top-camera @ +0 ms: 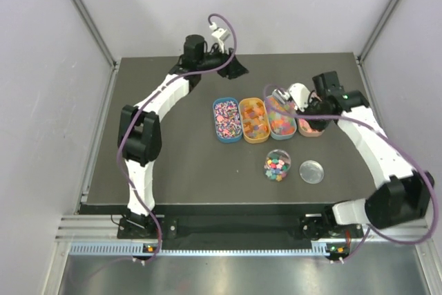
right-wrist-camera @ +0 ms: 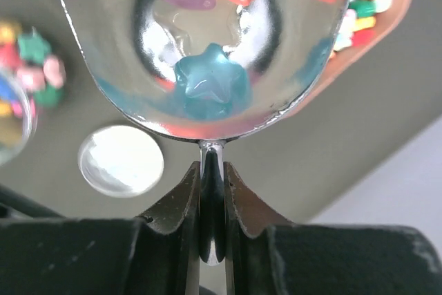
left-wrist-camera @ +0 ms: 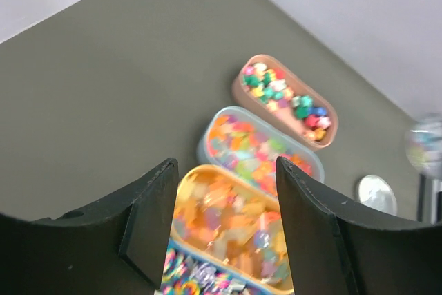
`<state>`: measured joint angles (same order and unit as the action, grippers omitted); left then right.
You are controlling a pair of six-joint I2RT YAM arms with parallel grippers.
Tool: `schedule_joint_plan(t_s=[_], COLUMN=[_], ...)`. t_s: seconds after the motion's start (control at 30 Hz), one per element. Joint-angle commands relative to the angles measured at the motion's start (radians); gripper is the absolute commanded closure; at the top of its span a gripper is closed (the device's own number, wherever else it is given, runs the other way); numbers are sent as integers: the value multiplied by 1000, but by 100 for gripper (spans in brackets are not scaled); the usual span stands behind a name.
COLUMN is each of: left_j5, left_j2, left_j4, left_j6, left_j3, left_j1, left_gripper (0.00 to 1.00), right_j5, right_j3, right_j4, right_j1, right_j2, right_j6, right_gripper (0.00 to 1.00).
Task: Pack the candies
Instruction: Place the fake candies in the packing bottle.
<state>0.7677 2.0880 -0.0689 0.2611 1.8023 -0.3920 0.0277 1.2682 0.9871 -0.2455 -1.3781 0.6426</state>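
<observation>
**Right tool clamped on scoop, left tool apart**

Top view: the left tool (top-camera: pixel 231 68) hangs at the desk's (top-camera: pixel 173 170) far edge. The four trays (top-camera: pixel 214 110) of candies (top-camera: pixel 254 119) lie on its near side. The right tool (top-camera: pixel 295 97) sits above the trays, with the scoop (top-camera: pixel 279 94) at its tip.

Left wrist: the fingers (left-wrist-camera: pixel 155 212) stand apart, empty. Orange gummies (left-wrist-camera: pixel 228 219) are directly below, with rainbow gummies (left-wrist-camera: pixel 252 146) and bright sweets (left-wrist-camera: pixel 283 94) beyond.

Right wrist: the tool pinches the scoop handle. A blue star candy (right-wrist-camera: pixel 209 84) lies in the bowl just ahead, and a lid (right-wrist-camera: pixel 121 160) is on the desk lower left.

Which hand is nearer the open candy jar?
Right. The right hand, shut on the scoop, is over the trays just beyond the jar; the left hand, open, is farther back near the table's far edge.
</observation>
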Motion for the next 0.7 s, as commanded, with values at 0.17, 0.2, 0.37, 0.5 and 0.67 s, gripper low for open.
schedule_joint_plan(t_s=[0.17, 0.2, 0.37, 0.5, 0.67], left_j5=[10, 27, 88, 87, 67], left_j2=[-123, -129, -186, -226, -226], left_j4=[118, 121, 208, 159, 152], left_j6=[-68, -54, -83, -54, -45], left_j3=[-73, -92, -158, -245, -248], left_j1=[8, 8, -42, -53, -67], left_gripper=[37, 37, 38, 39, 39], right_j5=[-63, -72, -87, -163, -255], right_j3=[-157, -182, -178, -171, -170], right_j4=[200, 203, 265, 312, 367], right_j1=[6, 6, 3, -8, -12], right_j2=[269, 283, 323, 327, 355], right_j6=[423, 452, 491, 537, 652], right_gripper=[100, 100, 100, 100, 100])
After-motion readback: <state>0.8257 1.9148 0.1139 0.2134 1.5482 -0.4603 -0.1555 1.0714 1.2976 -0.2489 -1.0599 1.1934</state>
